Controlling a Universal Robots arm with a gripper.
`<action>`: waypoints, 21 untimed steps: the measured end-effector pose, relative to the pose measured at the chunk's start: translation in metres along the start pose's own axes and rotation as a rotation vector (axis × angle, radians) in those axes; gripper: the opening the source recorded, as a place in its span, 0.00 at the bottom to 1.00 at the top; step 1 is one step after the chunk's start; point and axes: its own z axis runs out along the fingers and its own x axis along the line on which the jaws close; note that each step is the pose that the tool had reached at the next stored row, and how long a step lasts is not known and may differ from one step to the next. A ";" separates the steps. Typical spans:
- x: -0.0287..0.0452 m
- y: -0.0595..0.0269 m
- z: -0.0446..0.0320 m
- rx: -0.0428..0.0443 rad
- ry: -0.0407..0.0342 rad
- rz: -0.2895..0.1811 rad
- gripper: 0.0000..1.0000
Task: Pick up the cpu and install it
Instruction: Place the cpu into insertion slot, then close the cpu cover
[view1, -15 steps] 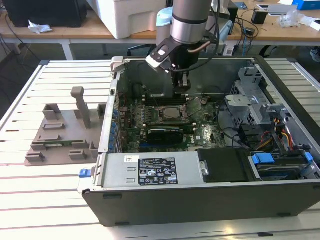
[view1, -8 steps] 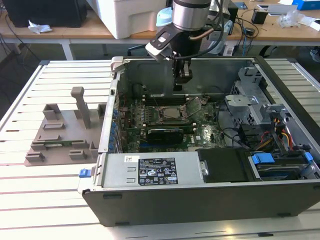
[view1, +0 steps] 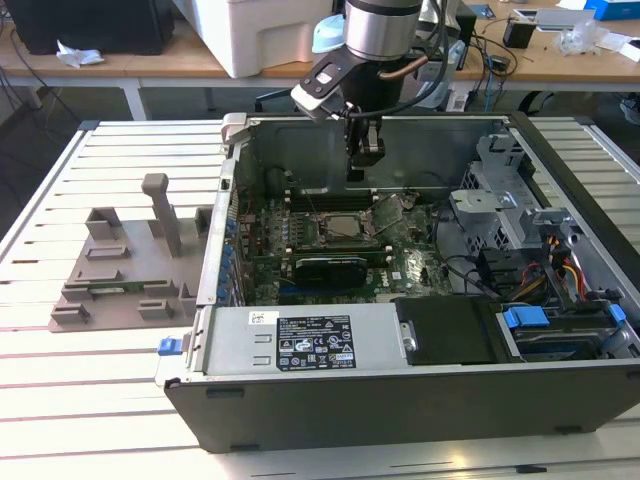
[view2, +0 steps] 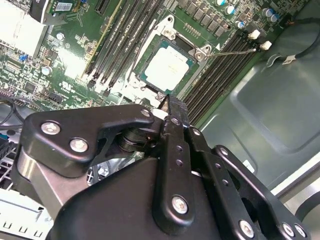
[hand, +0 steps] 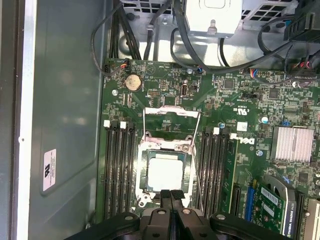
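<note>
tool (hand: 171, 194): closest to the lens in both wrist views; black fingers pressed together tip to tip, nothing between them; in the exterior view it hangs inside the case above the socket, clear of the board.
desk (view1: 100, 400): white slatted top carrying the case and the fixture.
computer case (view1: 400, 400): lying on its side, open upward, board exposed.
grey fixture (view1: 130, 260): on the desk at the exterior view's left of the case, posts upright.
motherboard (hand: 240, 100): green, flat on the case floor.
black card (view1: 325, 268): long, plugged in just beside the socket.
memory slots (hand: 117, 165): dark rows on both sides of the socket.
socket (hand: 167, 150): its metal frame is swung open.
cpu (hand: 165, 172): seated flat in the socket, silver top up, close to the tool's tips in both wrist views (view2: 166, 65).
</note>
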 end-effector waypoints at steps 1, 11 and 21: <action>0.0000 0.0000 0.0000 0.0000 0.0000 0.000 0.11; -0.0011 0.0161 -0.0009 0.0009 -0.0001 0.000 0.11; -0.0041 0.0599 -0.0029 0.0026 0.0002 0.000 0.11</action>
